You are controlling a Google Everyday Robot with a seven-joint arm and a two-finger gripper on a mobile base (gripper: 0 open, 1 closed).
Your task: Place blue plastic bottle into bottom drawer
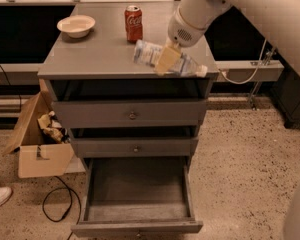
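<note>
Grey wood forms the cabinet (130, 116), which fills the centre of the frame; its tabletop (100, 54) carries the loose items. A white arm (250, 9) enters from the upper right corner and reaches down toward the tabletop's front right area. The bottom drawer (137, 194), lowest and deepest of three, stands pulled out at the lower centre with a bare floor. The two shallower drawers above it are partly open. A cardboard box (40, 159) sits on the floor at the left, just beside the cabinet.

On the tabletop, a pale bowl (76, 25) rests at the upper left and a red Coca-Cola can (133, 24) stands upright near the back centre.

The blue plastic bottle (146, 53) is tilted above the tabletop's front right edge, white cap (203, 71) pointing to the lower right. It is clear of the surface.

The gripper (167, 58) is at the bottle's middle. Its pale fingers (163, 64) are narrowed onto the bottle body and hold it across the label.

Handling judgement: the bottle is probably light, thin-walled and smooth. Excess squeeze may dent it; too little may let it slide or pivot. Take hold at mid-body, across the label, near the balance point. Avoid the tapered cap end.
</note>
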